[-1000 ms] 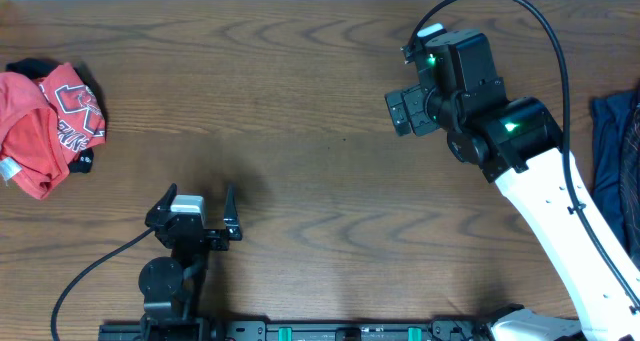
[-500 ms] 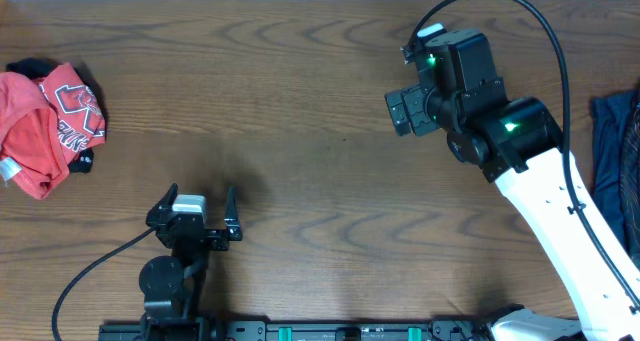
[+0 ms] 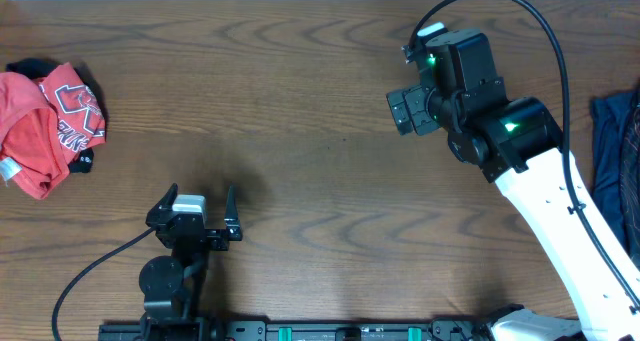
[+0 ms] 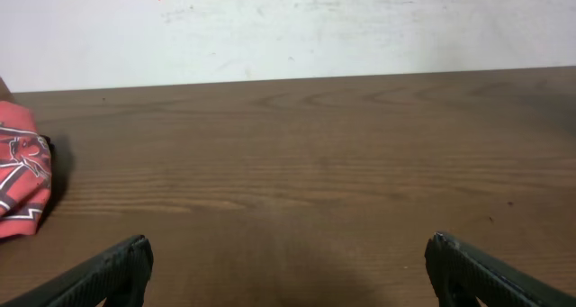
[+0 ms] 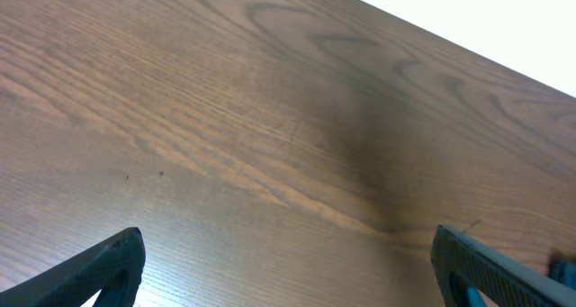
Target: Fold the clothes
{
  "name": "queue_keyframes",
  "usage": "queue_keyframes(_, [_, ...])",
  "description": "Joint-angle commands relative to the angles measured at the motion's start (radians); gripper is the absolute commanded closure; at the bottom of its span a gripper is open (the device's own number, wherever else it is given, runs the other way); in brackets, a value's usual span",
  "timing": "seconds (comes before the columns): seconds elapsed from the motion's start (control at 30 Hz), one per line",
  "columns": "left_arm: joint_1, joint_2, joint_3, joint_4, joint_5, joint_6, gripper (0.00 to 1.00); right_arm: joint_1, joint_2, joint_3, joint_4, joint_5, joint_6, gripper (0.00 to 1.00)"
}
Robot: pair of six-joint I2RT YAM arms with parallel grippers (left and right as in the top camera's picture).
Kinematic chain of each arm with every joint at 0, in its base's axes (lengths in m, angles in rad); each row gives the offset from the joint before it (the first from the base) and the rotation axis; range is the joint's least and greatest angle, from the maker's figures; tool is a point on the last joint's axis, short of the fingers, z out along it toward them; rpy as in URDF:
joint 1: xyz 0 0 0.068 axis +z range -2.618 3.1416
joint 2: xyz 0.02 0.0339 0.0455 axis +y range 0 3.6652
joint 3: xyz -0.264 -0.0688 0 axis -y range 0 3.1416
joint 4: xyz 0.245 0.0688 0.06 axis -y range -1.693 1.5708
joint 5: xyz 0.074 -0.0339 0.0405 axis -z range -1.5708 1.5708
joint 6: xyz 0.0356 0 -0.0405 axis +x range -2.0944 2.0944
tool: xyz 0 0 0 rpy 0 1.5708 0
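The coral-red T-shirt (image 3: 45, 126) with white-and-navy lettering lies crumpled at the table's far left edge, with a bit of black fabric (image 3: 30, 68) behind it. It also shows at the left edge of the left wrist view (image 4: 20, 176). A dark blue garment (image 3: 612, 146) lies at the right edge. My left gripper (image 3: 195, 203) is open and empty near the front left, well apart from the T-shirt; its fingers frame bare wood (image 4: 286, 269). My right gripper (image 3: 398, 111) is open and empty above the table's middle right (image 5: 288, 266).
The brown wooden table (image 3: 300, 81) fills the view. A white wall (image 4: 288, 28) stands past its far edge. The right arm's white link (image 3: 560, 221) and black cable cross the right side. A cable runs from the left arm at the front left.
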Motion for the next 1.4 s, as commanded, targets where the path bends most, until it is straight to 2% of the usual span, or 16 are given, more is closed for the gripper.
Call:
queue_keyframes(0.0, [-0.004,0.004,-0.028,-0.006,0.013,0.018,0.02,-0.006,-0.005,0.016,0.013,0.027,0.038,0.01])
queue_keyframes(0.1, [-0.004,0.004,-0.028,-0.006,0.013,0.018,0.02,-0.009,-0.018,0.014,0.041,0.035,0.127,0.01])
queue_keyframes(0.23, [-0.004,0.004,-0.028,-0.006,0.013,0.018,0.02,-0.010,-0.078,0.002,0.048,0.040,0.132,0.01])
queue_keyframes(0.37, [-0.004,0.004,-0.028,-0.006,0.013,0.018,0.02,-0.033,-0.210,-0.055,0.090,0.040,0.131,0.01])
queue_keyframes(0.73, [-0.004,0.004,-0.028,-0.006,0.013,0.018,0.02,-0.146,-0.797,-0.669,0.527,0.024,0.166,0.01])
queue_keyframes(0.93, [-0.004,0.004,-0.028,-0.006,0.013,0.018,0.02,-0.203,-1.064,-0.917,0.596,-0.050,0.200,0.01])
queue_keyframes(1.37, [-0.004,0.004,-0.028,-0.006,0.013,0.018,0.02,-0.237,-1.416,-1.262,0.697,-0.281,0.199,0.01])
